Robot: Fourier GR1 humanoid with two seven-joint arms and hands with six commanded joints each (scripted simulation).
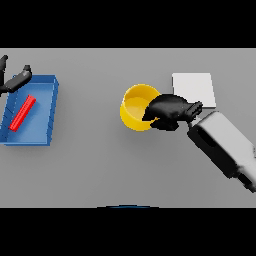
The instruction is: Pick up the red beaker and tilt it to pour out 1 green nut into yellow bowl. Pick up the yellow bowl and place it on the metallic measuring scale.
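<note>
The yellow bowl (134,107) sits on the grey table near the middle. My right hand (170,111) is at the bowl's right rim, its fingers curled over the edge and into the bowl. The metallic scale (194,89) is a pale flat square just behind and to the right of that hand. A red beaker (23,112) lies on its side inside a blue tray (49,111) at the left. My left hand (14,80) hovers at the tray's far left corner with relaxed fingers, holding nothing. No green nut is visible.
The blue tray has raised walls and takes up the left edge of the table. My right forearm (225,147) slants in from the lower right.
</note>
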